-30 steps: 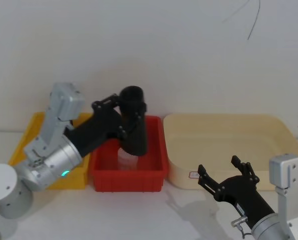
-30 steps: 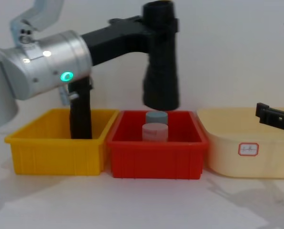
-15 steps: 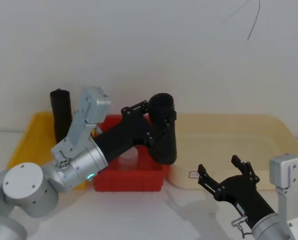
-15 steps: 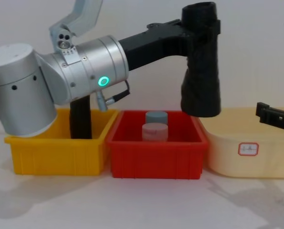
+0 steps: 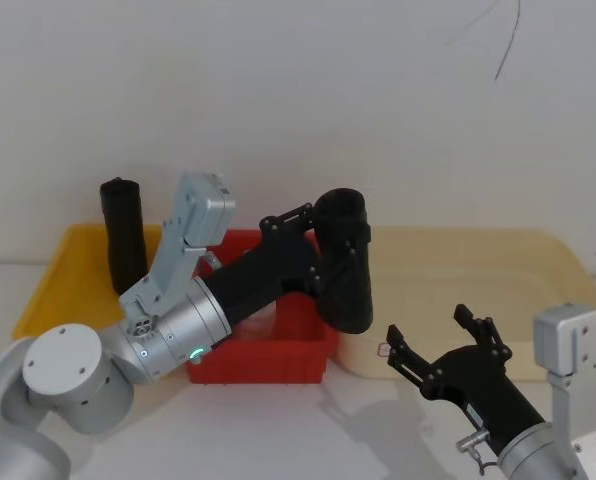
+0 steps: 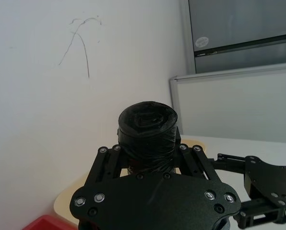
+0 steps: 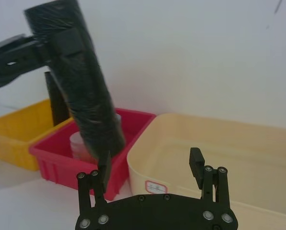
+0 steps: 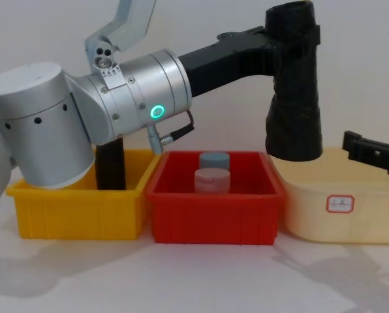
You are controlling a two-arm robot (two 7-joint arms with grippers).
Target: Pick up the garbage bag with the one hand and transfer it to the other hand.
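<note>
A plain white wall backs a white counter [image 8: 201, 274] carrying three bins in a row: yellow bin [image 8: 70, 212], red bin [image 8: 214, 218] and cream bin [image 8: 351, 215]. The left claw [image 8: 282, 47], on the wrist with the green ring light, is pinching the garbage bag [image 8: 294, 98] near its wrinkled top and holds it in the air, clear of every bin. A slim black cylinder [image 5: 123, 240] stands in the yellow bin, and two small jars [image 8: 213, 173] sit in the red bin. The right claw [image 5: 430, 338] waits low at the right, in front of the cream bin, with its fingers spread.

Over the last second the left arm has swung the bag rightward. It hung over the red bin then; now its lower end hangs above the seam between the red and cream bins, tilted slightly. The right claw has edged a little toward it. In the right wrist view the bag's lower end appears just beyond the spread fingers [image 7: 103, 167].

The pick-up appears complete and the transfer is at the approach stage. The bag likely still needs to come between the right claw's fingers before the left lets go.
</note>
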